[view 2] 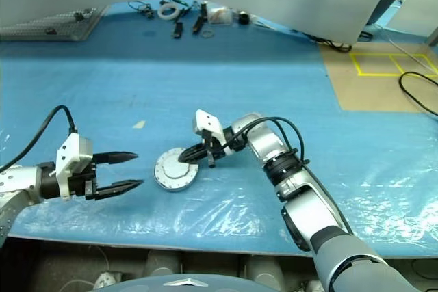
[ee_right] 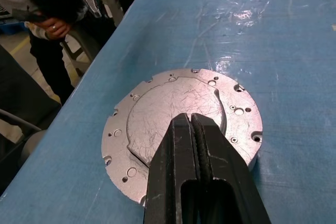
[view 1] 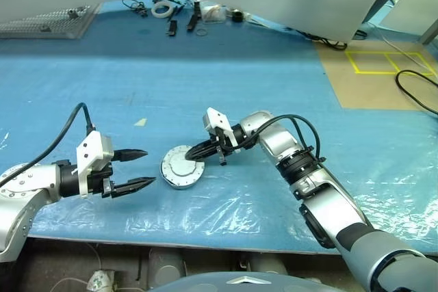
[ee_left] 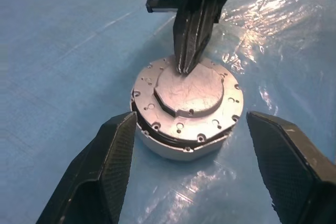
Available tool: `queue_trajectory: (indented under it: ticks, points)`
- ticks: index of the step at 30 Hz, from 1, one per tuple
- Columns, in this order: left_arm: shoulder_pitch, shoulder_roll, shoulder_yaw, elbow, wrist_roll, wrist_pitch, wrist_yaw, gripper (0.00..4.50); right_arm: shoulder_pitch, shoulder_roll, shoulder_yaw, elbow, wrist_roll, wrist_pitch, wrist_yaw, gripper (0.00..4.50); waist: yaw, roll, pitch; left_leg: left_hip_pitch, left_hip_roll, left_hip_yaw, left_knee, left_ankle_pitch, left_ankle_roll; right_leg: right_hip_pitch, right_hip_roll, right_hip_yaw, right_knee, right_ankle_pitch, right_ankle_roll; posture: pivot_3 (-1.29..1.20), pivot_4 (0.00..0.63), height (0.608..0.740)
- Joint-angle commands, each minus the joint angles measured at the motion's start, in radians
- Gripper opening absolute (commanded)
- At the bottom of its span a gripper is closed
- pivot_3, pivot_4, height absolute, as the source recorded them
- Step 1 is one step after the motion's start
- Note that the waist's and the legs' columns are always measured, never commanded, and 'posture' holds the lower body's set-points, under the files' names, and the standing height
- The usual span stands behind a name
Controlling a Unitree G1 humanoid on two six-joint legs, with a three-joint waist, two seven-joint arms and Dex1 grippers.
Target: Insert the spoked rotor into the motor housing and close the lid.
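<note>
A round silver assembly sits on the blue table. The lid (view 1: 181, 167) lies plain face up on the motor housing (ee_left: 178, 148), whose pale wall shows below it. A dark gap runs between lid and housing along one side. The spoked rotor is hidden. My right gripper (view 1: 191, 158) is shut, and its joined tips rest on the lid's (ee_right: 163, 103) raised top plate. My left gripper (view 1: 149, 167) stands open just left of the assembly and a little higher, nothing between its fingers (ee_left: 105, 171), which flank the housing from a short way off.
Small tools and a white tape roll (view 1: 163, 9) lie at the table's far edge, beside a perforated metal tray (view 1: 48, 22) at far left. A brown sheet with yellow tape marks (view 1: 390, 63) and a black cable lies to the right. A person (ee_right: 47, 24) stands off the table's near edge, to the left.
</note>
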State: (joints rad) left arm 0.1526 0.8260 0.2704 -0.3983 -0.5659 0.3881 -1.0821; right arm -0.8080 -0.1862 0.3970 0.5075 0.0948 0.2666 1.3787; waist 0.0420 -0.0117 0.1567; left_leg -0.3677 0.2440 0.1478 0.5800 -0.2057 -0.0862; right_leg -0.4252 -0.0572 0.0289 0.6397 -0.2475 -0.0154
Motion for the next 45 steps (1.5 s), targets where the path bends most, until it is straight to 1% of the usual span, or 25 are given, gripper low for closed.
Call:
queue_trajectory:
  ticks: [1, 5, 10, 13, 19, 22, 29, 32, 36, 40, 45]
  points:
    - [0.056, -0.052, 0.015, -0.034, 0.007, -0.042, 0.042, 3.52, -0.009, -0.006, 0.004, 0.011, -0.013, -0.009, -0.010, 0.02, -0.001, 0.000, 0.000, 0.000, 0.000, 0.000, 0.000, 0.000, 0.000, 0.000, 0.000, 0.000, 0.000, 0.000, 0.000, 0.00, 0.150, 0.740]
    - [0.098, -0.111, 0.000, -0.046, 0.020, -0.074, 0.079, 3.52, -0.006, -0.013, 0.005, 0.000, -0.010, 0.000, -0.011, 0.02, 0.001, 0.000, 0.000, 0.000, 0.000, 0.000, 0.000, 0.000, 0.000, 0.000, 0.000, 0.000, 0.000, 0.000, -0.001, 0.00, 0.150, 0.740]
    - [0.108, -0.178, -0.013, -0.047, 0.028, -0.104, 0.127, 3.52, -0.002, -0.018, 0.010, -0.003, -0.013, 0.000, -0.013, 0.02, 0.002, 0.000, 0.000, 0.002, 0.000, 0.000, 0.000, 0.000, 0.000, 0.002, 0.000, 0.000, 0.000, -0.001, -0.001, 0.00, 0.150, 0.740]
    - [0.120, -0.226, -0.053, -0.071, 0.052, -0.121, 0.171, 3.52, -0.011, -0.013, 0.003, 0.008, -0.014, 0.002, -0.030, 0.02, 0.001, 0.000, 0.000, 0.002, 0.000, 0.000, 0.000, 0.000, 0.000, 0.002, 0.000, 0.000, 0.000, -0.001, -0.001, 0.00, 0.150, 0.740]
    - [0.141, -0.266, -0.109, -0.017, 0.100, -0.176, 0.180, 3.52, -0.012, -0.011, 0.002, 0.004, -0.010, 0.006, -0.042, 0.02, 0.002, 0.000, 0.000, 0.002, 0.000, 0.000, 0.000, 0.000, 0.000, 0.002, 0.000, 0.000, 0.000, -0.001, -0.001, 0.00, 0.150, 0.740]
    - [0.137, -0.266, -0.116, -0.003, 0.109, -0.188, 0.179, 3.52, -0.008, -0.015, 0.004, -0.009, -0.007, 0.010, -0.040, 0.02, 0.002, 0.000, 0.000, 0.002, 0.000, 0.000, 0.000, 0.000, 0.000, 0.002, 0.000, 0.000, 0.000, -0.001, -0.001, 0.00, 0.150, 0.740]
    - [0.133, -0.223, -0.090, 0.020, 0.115, -0.207, 0.162, 3.52, 0.002, -0.028, 0.011, -0.024, -0.009, 0.007, -0.027, 0.02, 0.002, 0.000, 0.000, 0.002, 0.000, 0.000, 0.000, 0.000, 0.000, 0.002, 0.000, 0.000, 0.000, -0.001, -0.001, 0.00, 0.150, 0.740]
    - [0.126, -0.210, -0.095, 0.024, 0.119, -0.209, 0.159, 3.52, 0.004, -0.009, 0.009, -0.004, -0.015, 0.009, -0.061, 0.02, 0.001, 0.000, 0.000, 0.002, 0.000, 0.000, 0.000, 0.000, 0.000, 0.002, 0.000, 0.000, 0.000, -0.001, -0.001, 0.00, 0.150, 0.740]
    - [0.110, -0.205, -0.095, 0.034, 0.118, -0.209, 0.161, 3.52, 0.015, 0.002, 0.016, 0.017, -0.017, 0.023, -0.069, 0.02, 0.000, 0.000, 0.000, 0.002, 0.000, 0.000, 0.000, 0.000, 0.000, 0.002, 0.000, 0.000, 0.000, -0.001, -0.001, 0.00, 0.150, 0.740]
    - [0.102, -0.203, -0.096, 0.038, 0.118, -0.208, 0.159, 3.52, 0.038, 0.014, 0.043, 0.068, -0.054, -0.019, -0.101, 0.02, -0.001, 0.000, 0.000, 0.003, 0.000, 0.001, 0.000, 0.000, 0.000, 0.002, 0.000, 0.000, 0.000, -0.001, -0.001, 0.00, 0.150, 0.740]
    - [0.099, -0.199, -0.097, 0.036, 0.114, -0.202, 0.157, 3.52, 0.033, 0.033, 0.021, 0.055, -0.028, 0.013, -0.107, 0.02, -0.005, 0.000, 0.000, 0.007, 0.000, 0.001, 0.000, 0.000, 0.000, 0.004, 0.000, 0.001, 0.001, -0.001, -0.001, 0.00, 0.150, 0.740]
